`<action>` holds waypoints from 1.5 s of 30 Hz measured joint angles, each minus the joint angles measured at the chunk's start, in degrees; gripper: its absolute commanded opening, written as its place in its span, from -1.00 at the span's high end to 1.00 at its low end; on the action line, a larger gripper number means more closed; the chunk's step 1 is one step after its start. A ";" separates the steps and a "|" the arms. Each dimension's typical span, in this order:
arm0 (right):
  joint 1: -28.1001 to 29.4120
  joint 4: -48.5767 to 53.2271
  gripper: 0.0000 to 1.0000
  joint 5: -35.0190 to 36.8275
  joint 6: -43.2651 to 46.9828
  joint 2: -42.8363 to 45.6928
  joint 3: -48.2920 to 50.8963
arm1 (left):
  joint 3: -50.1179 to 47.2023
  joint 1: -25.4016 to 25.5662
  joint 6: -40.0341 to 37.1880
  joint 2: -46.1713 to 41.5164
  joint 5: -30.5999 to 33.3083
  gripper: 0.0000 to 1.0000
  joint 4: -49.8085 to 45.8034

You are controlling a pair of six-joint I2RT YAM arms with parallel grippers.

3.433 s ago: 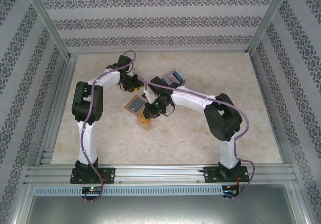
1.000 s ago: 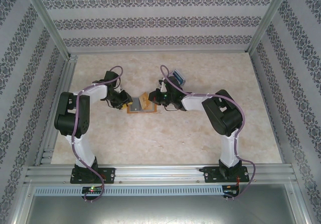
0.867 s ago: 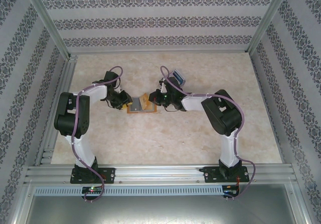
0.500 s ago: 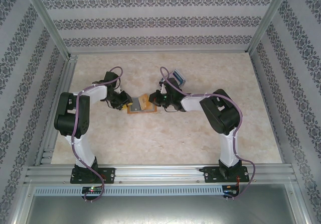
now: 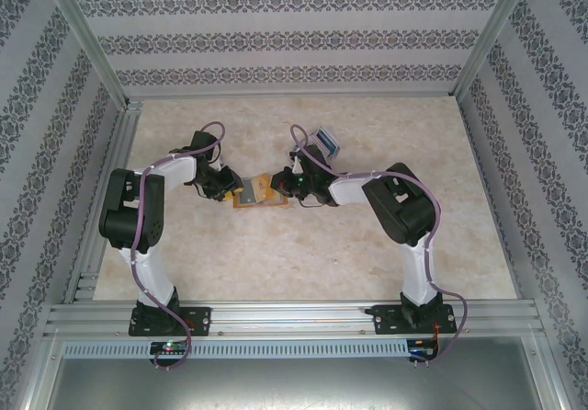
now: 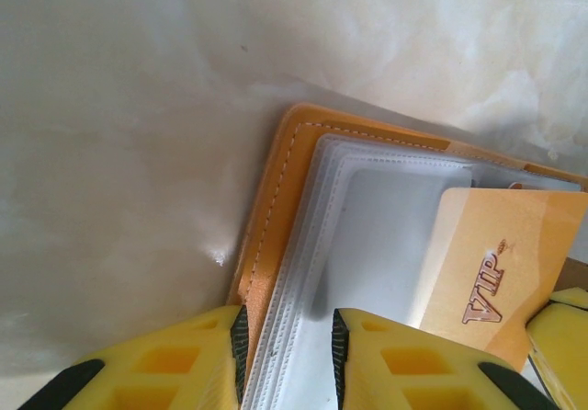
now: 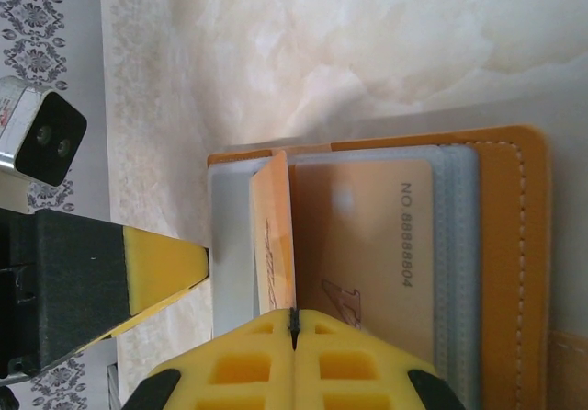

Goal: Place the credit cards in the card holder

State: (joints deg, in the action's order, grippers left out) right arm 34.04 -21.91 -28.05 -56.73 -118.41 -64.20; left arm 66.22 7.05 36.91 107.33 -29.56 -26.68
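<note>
The card holder (image 5: 258, 192) lies open on the table, orange-brown with clear sleeves (image 6: 367, 235). My left gripper (image 6: 288, 332) is part open around its left edge, cover and sleeves between the fingers; from above the gripper (image 5: 231, 189) sits at the holder's left side. My right gripper (image 7: 294, 323) is shut on an orange credit card marked VIP (image 7: 273, 235), held on edge over the sleeves (image 7: 230, 235). That card (image 6: 496, 263) reaches in from the right. Another card (image 7: 367, 244) lies flat in the right half. From above, the right gripper (image 5: 281, 185) is at the holder's right edge.
A small stack of cards (image 5: 323, 140) with a blue one on top lies behind the right arm. Patterned walls and metal posts (image 5: 87, 42) enclose the table. The left gripper's yellow finger (image 7: 156, 267) is close beside the held card.
Over the last second my right arm has edged a little left, bringing the card further over the holder. The left arm and the holder have stayed put.
</note>
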 measured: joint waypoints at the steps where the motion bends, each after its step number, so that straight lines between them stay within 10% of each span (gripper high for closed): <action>1: 0.15 -0.20 0.90 0.13 0.00 -0.11 0.00 | 0.00 0.02 0.00 0.00 0.00 0.36 0.00; 45: 3.98 -1.92 0.88 4.76 0.07 -1.99 -0.68 | -1.95 0.37 0.87 -0.57 -0.37 0.36 1.92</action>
State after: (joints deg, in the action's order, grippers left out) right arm 38.02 -23.83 -23.29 -56.66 -120.40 -64.88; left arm 64.27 7.42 37.78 106.76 -29.93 -24.75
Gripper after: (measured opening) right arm 0.062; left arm 0.322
